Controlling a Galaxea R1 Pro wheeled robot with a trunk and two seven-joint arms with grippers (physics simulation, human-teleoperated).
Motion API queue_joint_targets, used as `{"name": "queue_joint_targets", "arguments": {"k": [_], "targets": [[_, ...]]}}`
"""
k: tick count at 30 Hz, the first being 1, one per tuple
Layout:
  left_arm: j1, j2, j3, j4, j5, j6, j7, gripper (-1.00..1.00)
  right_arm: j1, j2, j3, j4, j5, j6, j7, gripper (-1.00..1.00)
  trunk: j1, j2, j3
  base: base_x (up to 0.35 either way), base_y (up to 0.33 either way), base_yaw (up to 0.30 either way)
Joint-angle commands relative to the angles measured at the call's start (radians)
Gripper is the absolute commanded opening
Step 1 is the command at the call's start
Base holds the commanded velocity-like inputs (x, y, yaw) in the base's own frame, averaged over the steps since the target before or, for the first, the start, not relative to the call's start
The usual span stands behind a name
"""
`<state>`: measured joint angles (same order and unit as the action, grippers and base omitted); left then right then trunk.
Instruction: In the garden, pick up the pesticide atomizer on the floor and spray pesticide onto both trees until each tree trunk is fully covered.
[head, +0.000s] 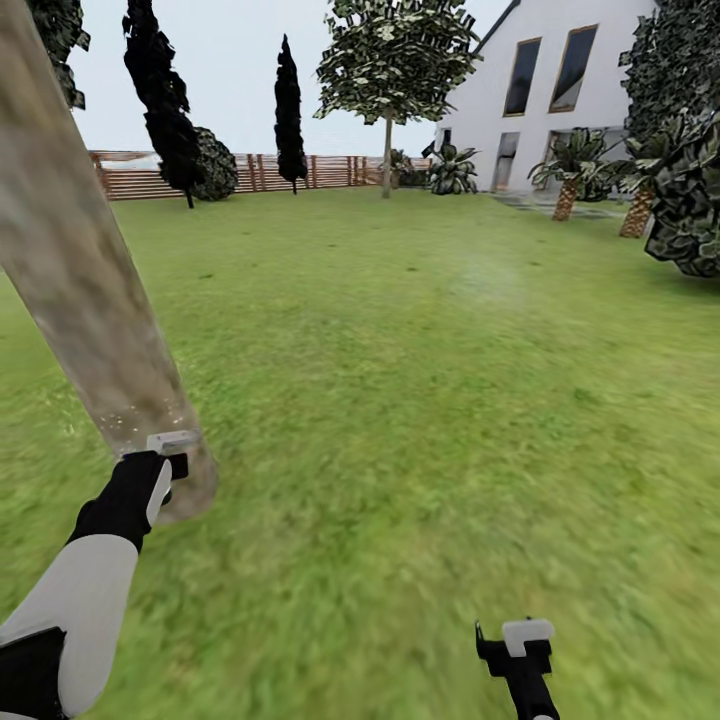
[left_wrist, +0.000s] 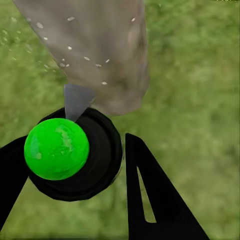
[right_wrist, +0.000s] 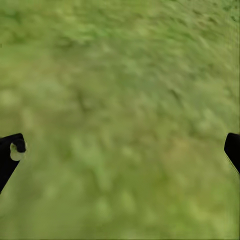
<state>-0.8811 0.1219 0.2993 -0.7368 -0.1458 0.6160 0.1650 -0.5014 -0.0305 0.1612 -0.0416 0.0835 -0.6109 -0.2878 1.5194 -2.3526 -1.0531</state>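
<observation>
The pesticide atomizer (left_wrist: 75, 157), a black round body with a bright green ball on top and a grey nozzle (left_wrist: 76, 100), sits between the black fingers (left_wrist: 150, 200) of my left gripper (left_wrist: 75, 142), which is shut on it. Its nozzle points at the base of a thick mottled grey-tan tree trunk (left_wrist: 100, 50) flecked with small white specks. In the head view my left gripper (head: 170, 455) is right against that trunk (head: 90, 290), close to the grass floor (head: 420, 400). The second tree (head: 387, 150) stands far back near the fence. My right gripper (head: 515, 650) hangs open over grass (right_wrist: 120, 100).
A brown slat fence (head: 300, 172) runs along the back, with dark cypresses (head: 289, 110) before it. The white house (head: 560, 90), short palms (head: 566, 190) and a dark leafy bush (head: 690, 210) stand at the right. Open lawn lies between the two trees.
</observation>
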Motion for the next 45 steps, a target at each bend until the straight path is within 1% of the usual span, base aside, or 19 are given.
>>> {"name": "queue_joint_targets", "arguments": {"k": [1,12,14,25,38,45], "targets": [[-0.001,0.000,0.001,-0.001,-0.011,0.005,-0.003,-1.00,0.000,0.000,0.005,0.000,0.009,0.001,-0.010,1.00,0.000,0.000,-0.001,0.183,-0.242,0.277],[-0.001,0.004,0.001,-0.001,-0.014,0.005,0.002,-1.00,0.000,0.000,0.006,0.000,0.009,0.002,-0.010,1.00,0.000,0.000,-0.001,0.225,-0.198,0.277],[-0.001,0.007,0.002,-0.001,-0.015,0.004,0.002,-1.00,0.000,0.000,0.006,0.000,0.010,0.002,-0.010,1.00,0.000,0.000,-0.001,0.050,-0.261,0.277],[-0.001,0.004,0.002,0.001,-0.017,0.000,0.006,-1.00,0.000,0.001,0.006,0.000,0.010,0.002,-0.010,1.00,0.000,0.000,-0.001,0.043,-0.273,0.276],[-0.001,0.004,0.004,0.011,-0.015,-0.002,0.008,-1.00,0.000,0.001,0.006,0.000,0.010,0.002,-0.010,1.00,0.000,0.000,-0.001,0.175,-0.249,0.028],[-0.001,0.002,0.004,0.012,-0.015,-0.002,0.008,-1.00,0.000,0.001,0.006,0.000,0.010,0.002,-0.010,1.00,0.000,0.000,-0.001,0.228,-0.209,0.225]]}}
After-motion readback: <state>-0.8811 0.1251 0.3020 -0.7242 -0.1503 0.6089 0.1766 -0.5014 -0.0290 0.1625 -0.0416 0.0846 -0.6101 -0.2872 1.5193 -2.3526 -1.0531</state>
